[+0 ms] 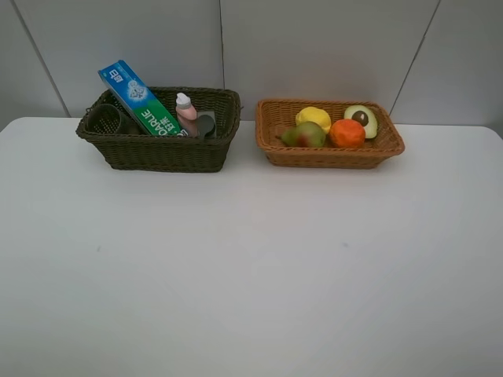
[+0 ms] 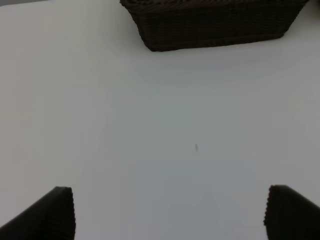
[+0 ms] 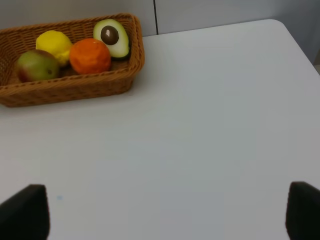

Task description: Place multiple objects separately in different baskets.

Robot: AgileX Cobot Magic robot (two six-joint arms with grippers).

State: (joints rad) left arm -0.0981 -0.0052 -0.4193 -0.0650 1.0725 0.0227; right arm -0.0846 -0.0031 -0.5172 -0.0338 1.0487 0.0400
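Table: we see a bare white top (image 1: 251,283) filling the lower part of the high view, nearest the camera; a few faint specks mark it.
Arms: we cannot see either arm in the high view; only fingertips show in the wrist views, so we cannot tell the arms' pose beyond both wrists looking down and forward over the table.
Left gripper (image 2: 170,212): we find its two dark fingertips at the lower corners of its wrist view, spread wide, nothing between them but table, touching nothing.
Right gripper (image 3: 167,212): we find its fingertips likewise at the lower corners, wide apart, empty.
Dark basket (image 1: 161,149): upper left of the high view, well apart from both grippers; its wall shows at the top of the left wrist view.
Dark basket contents: we count a toothpaste box (image 1: 140,99) leaning tilted over the rim, a pink bottle (image 1: 186,109) upright beside it, a cup (image 1: 106,119) at the left end, and a dark pump bottle (image 1: 206,126), hard to make out.
Tan basket (image 1: 330,155): upper centre-right, just beside the dark one, not touching.
Tan basket contents: pear (image 1: 305,135), lemon (image 1: 314,118), orange (image 1: 346,133), avocado half (image 1: 361,119) with its pit facing up, all crowded together.
Room: we see pale grey wall panels (image 1: 314,47) behind the table.
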